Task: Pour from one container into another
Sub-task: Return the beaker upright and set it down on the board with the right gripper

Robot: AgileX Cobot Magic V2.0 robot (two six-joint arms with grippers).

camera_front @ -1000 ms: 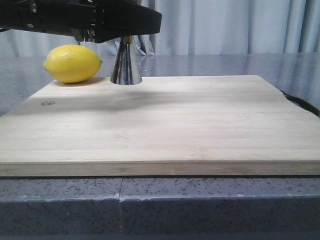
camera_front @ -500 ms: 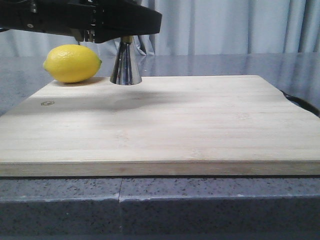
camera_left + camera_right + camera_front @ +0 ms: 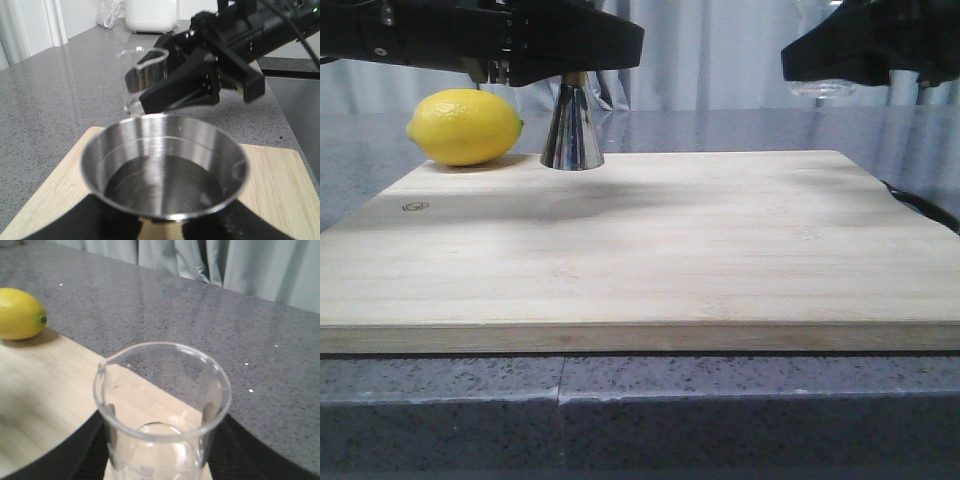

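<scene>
My left gripper [image 3: 160,227] clamps the steel jigger [image 3: 571,125] upright at the back-left of the cutting board [image 3: 650,250], beside the lemon [image 3: 465,126], so its cup stays steady as the target. My right gripper [image 3: 157,450] grips the glass beaker [image 3: 162,405], held upright in the air over the board's right side w/ its lip toward the jigger, probably being lowered to be set down. The jigger's top is hidden behind my left arm in front view, & I can't tell whether the beaker holds any liquid.

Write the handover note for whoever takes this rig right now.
Left end effector: shut on the steel jigger, which stands at the back left of the cutting board, beside the lemon.
Right end effector: shut on the glass beaker, held upright in the air above the board's right side.
Done: both vessels gripped; liquid already sits in the jigger.
Left: cannot tell whether the beaker still holds anything.
</scene>
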